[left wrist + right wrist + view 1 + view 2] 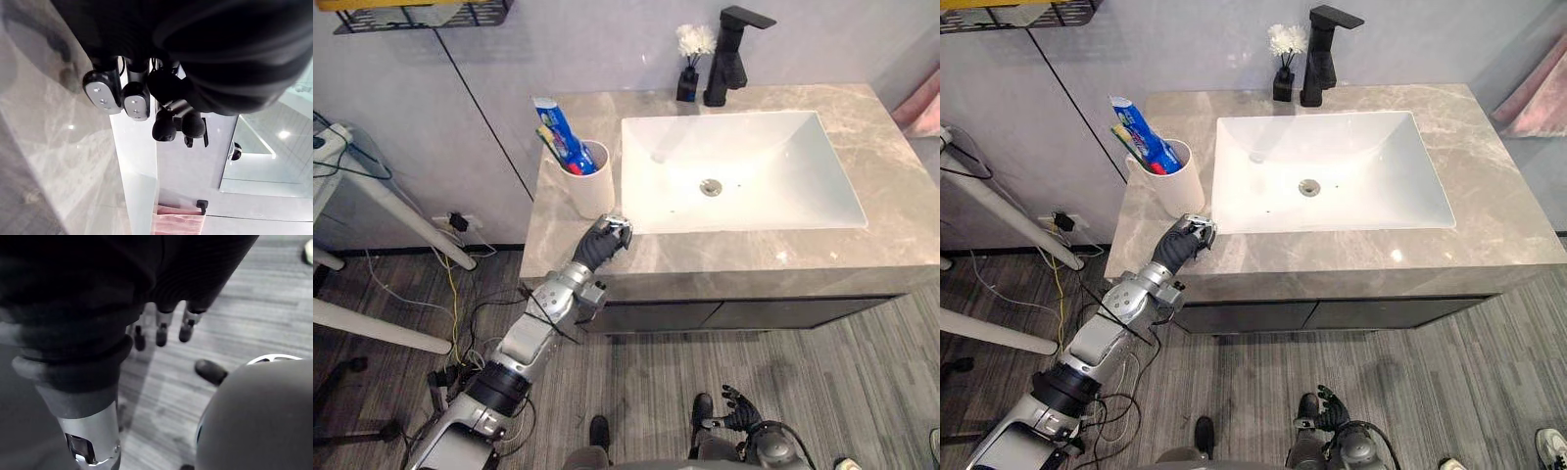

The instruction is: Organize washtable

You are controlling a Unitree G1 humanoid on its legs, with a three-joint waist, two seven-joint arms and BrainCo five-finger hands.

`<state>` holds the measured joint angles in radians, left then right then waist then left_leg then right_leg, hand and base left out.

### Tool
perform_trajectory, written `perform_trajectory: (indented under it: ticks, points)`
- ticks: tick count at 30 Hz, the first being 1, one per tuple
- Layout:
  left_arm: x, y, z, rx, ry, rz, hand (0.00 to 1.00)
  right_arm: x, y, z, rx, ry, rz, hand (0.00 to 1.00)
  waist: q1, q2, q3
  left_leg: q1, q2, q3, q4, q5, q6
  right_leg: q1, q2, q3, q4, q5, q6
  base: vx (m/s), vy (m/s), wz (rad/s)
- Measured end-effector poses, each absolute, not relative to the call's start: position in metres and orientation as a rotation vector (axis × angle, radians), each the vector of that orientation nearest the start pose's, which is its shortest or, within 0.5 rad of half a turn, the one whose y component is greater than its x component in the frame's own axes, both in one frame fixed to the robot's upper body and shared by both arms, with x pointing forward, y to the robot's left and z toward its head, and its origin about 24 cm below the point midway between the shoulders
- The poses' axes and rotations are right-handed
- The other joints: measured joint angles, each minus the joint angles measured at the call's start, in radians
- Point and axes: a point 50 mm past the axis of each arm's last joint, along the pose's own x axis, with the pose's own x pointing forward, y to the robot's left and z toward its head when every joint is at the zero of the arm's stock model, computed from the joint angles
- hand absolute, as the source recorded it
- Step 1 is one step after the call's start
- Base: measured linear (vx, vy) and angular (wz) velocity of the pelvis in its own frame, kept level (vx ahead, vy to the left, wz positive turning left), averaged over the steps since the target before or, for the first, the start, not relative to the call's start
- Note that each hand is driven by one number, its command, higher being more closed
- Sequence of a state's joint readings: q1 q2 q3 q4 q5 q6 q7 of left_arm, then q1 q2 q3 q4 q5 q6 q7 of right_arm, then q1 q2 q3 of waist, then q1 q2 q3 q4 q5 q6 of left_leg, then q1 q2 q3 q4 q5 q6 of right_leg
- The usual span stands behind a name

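Left hand (605, 238): fingers curled on nothing, at the front of the grey marble desk (891, 147), near the cup.
White round cup (589, 186): upright at the desk's left end, just beside the white rectangular sink (754, 157), holding a blue toothpaste tube (560, 132).
Right hand (161, 330): fingers relaxed, low over the floor.

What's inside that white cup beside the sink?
A blue toothpaste tube and a yellow-green toothbrush stick out of the white cup. Their lower ends are hidden by its wall, so anything else at the bottom cannot be seen.
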<state>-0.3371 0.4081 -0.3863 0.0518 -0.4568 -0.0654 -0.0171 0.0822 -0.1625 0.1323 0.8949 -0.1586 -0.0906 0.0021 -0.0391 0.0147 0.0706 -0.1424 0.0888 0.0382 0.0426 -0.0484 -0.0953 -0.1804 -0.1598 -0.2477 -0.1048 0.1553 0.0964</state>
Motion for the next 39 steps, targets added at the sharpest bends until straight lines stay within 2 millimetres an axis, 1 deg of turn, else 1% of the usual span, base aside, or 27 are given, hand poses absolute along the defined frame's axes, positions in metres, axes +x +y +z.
perform_trajectory:
  ticks: [3, 5, 8, 9, 10, 12, 16, 18, 24, 28, 32, 33, 34, 36, 37, 39]
  points:
    - [0.300, 0.119, 0.105, 0.011, -0.185, -0.422, 1.00, 0.134, -0.190, -0.139, -0.331, 0.878, 0.119, 0.00, 0.000, 0.007, 0.005, -0.004, -0.001, 0.007, 0.000, -0.004, 0.001, -0.008, 0.000, 0.005, 0.000, 0.000, 0.000, 0.02, 0.011, -0.07]
    - [0.308, 0.119, 0.113, 0.040, -0.215, -0.401, 1.00, 0.135, -0.192, -0.138, -0.332, 0.874, 0.113, 0.00, 0.001, 0.014, 0.014, -0.018, -0.001, 0.007, 0.005, -0.004, 0.001, -0.019, 0.000, 0.007, 0.000, 0.002, 0.001, 0.00, 0.000, 0.00]
    - [0.319, 0.126, 0.126, 0.051, -0.253, -0.349, 1.00, 0.141, -0.191, -0.134, -0.335, 0.844, 0.112, 0.00, 0.001, 0.017, 0.034, -0.032, -0.001, 0.015, 0.009, -0.004, 0.001, -0.037, 0.000, 0.016, 0.000, 0.007, 0.000, -0.01, 0.005, -0.07]
    - [0.322, 0.127, 0.134, 0.061, -0.281, -0.340, 1.00, 0.142, -0.191, -0.133, -0.335, 0.836, 0.112, 0.00, 0.004, 0.016, 0.041, -0.048, -0.001, 0.022, 0.013, -0.004, 0.002, -0.055, -0.001, 0.026, 0.000, 0.014, -0.001, -0.03, 0.011, -0.15]
    - [0.324, 0.127, 0.139, 0.069, -0.297, -0.336, 1.00, 0.142, -0.191, -0.133, -0.335, 0.834, 0.111, 0.00, 0.005, 0.015, 0.045, -0.058, -0.002, 0.025, 0.017, -0.004, 0.002, -0.065, -0.001, 0.030, 0.001, 0.017, -0.003, -0.03, 0.014, -0.15]
    - [0.333, 0.130, 0.154, 0.089, -0.348, -0.303, 1.00, 0.147, -0.189, -0.129, -0.334, 0.808, 0.112, 0.00, 0.004, 0.012, 0.070, -0.076, -0.003, 0.035, 0.030, -0.004, 0.002, -0.084, -0.002, 0.041, 0.004, 0.027, -0.005, -0.03, 0.012, -0.13]
    - [0.341, 0.138, 0.166, 0.087, -0.372, -0.255, 1.00, 0.150, -0.189, -0.127, -0.334, 0.785, 0.112, 0.00, 0.000, 0.011, 0.090, -0.084, -0.003, 0.045, 0.039, -0.004, 0.002, -0.097, -0.001, 0.059, 0.005, 0.036, -0.006, -0.03, 0.005, -0.12]
    - [0.344, 0.140, 0.177, 0.099, -0.401, -0.239, 1.00, 0.153, -0.188, -0.124, -0.332, 0.765, 0.113, 0.00, 0.001, 0.005, 0.112, -0.096, -0.002, 0.045, 0.047, -0.004, 0.002, -0.107, -0.001, 0.062, 0.004, 0.043, -0.010, -0.05, 0.000, -0.04]
    - [0.352, 0.149, 0.191, 0.125, -0.424, -0.205, 1.00, 0.156, -0.187, -0.121, -0.331, 0.743, 0.117, 0.00, 0.000, 0.003, 0.131, -0.118, -0.001, 0.048, 0.069, -0.004, 0.001, -0.125, 0.000, 0.067, 0.005, 0.050, -0.016, -0.03, -0.005, -0.02]
    - [0.354, 0.146, 0.202, 0.150, -0.453, -0.220, 1.00, 0.158, -0.187, -0.120, -0.332, 0.732, 0.117, 0.00, 0.002, -0.002, 0.149, -0.132, -0.001, 0.048, 0.078, -0.004, 0.001, -0.134, 0.000, 0.069, 0.005, 0.055, -0.018, 0.00, 0.000, 0.00]
    - [0.358, 0.141, 0.218, 0.229, -0.483, -0.256, 1.00, 0.160, -0.186, -0.117, -0.332, 0.716, 0.118, 0.00, 0.004, -0.011, 0.170, -0.144, -0.001, 0.048, 0.087, -0.004, 0.000, -0.142, 0.000, 0.069, 0.005, 0.059, -0.021, 0.00, 0.000, 0.00]
    - [0.360, 0.139, 0.228, 0.258, -0.505, -0.267, 1.00, 0.161, -0.185, -0.116, -0.331, 0.708, 0.119, 0.00, 0.004, -0.015, 0.174, -0.167, -0.001, 0.048, 0.099, -0.006, -0.002, -0.161, -0.001, 0.070, 0.005, 0.062, -0.024, 0.00, 0.000, 0.00]
    - [0.361, 0.138, 0.233, 0.269, -0.519, -0.273, 1.00, 0.162, -0.185, -0.116, -0.330, 0.705, 0.119, 0.00, 0.004, -0.017, 0.176, -0.176, -0.001, 0.048, 0.102, -0.006, -0.002, -0.168, -0.001, 0.070, 0.005, 0.065, -0.023, 0.00, 0.000, 0.00]
    - [0.364, 0.135, 0.251, 0.298, -0.558, -0.277, 1.00, 0.165, -0.184, -0.113, -0.311, 0.687, 0.111, 0.00, 0.002, -0.022, 0.198, -0.192, 0.001, 0.047, 0.113, -0.006, -0.002, -0.179, 0.000, 0.071, 0.005, 0.071, -0.024, 0.00, 0.000, 0.00]
    - [0.365, 0.135, 0.253, 0.301, -0.563, -0.275, 1.00, 0.165, -0.184, -0.113, -0.305, 0.685, 0.110, 0.00, 0.001, -0.022, 0.200, -0.196, 0.001, 0.047, 0.115, -0.006, -0.002, -0.183, 0.000, 0.072, 0.005, 0.073, -0.025, 0.00, 0.000, 0.00]
    - [0.367, 0.133, 0.268, 0.336, -0.592, -0.269, 1.00, 0.167, -0.183, -0.110, -0.302, 0.666, 0.110, 0.00, 0.000, -0.025, 0.212, -0.209, 0.001, 0.049, 0.120, -0.006, -0.002, -0.195, 0.000, 0.076, 0.005, 0.077, -0.026, 0.00, 0.000, -0.02]
